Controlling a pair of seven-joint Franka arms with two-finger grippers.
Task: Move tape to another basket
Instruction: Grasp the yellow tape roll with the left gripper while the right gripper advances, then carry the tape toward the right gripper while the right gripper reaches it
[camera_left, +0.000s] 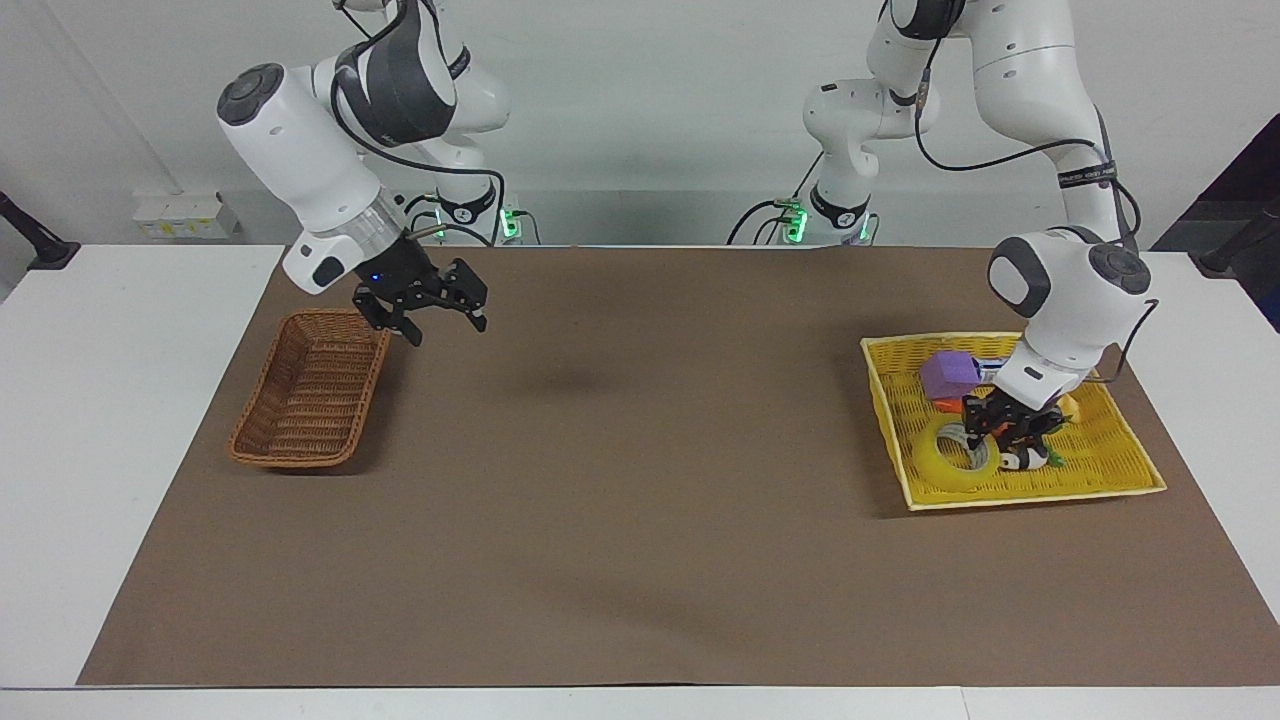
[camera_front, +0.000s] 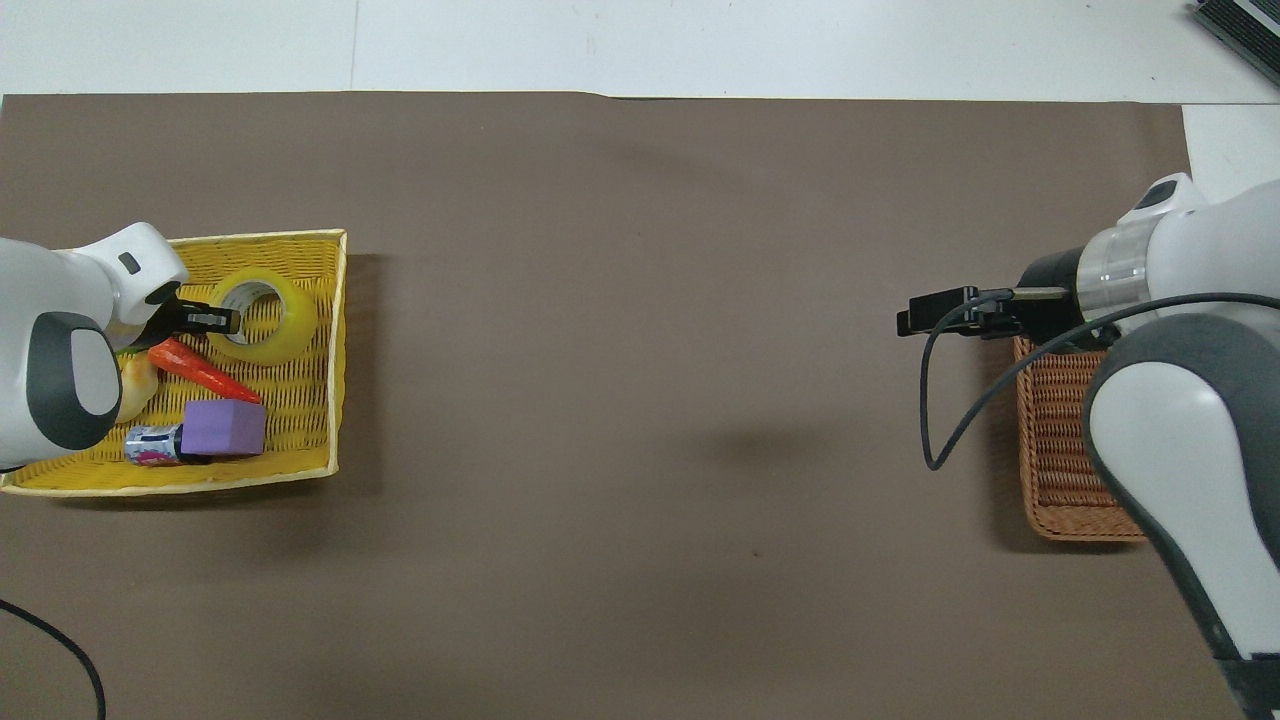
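left gripper down at tape rim in yellow tray, fingers unreadable; likely lining up a grasp | right gripper spread, over mat beside basket; apparently positioned to receive

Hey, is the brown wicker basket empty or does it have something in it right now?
Empty as far as it shows: the brown wicker basket shows only bare weave inside in the facing view. The tape lies in the yellow basket.
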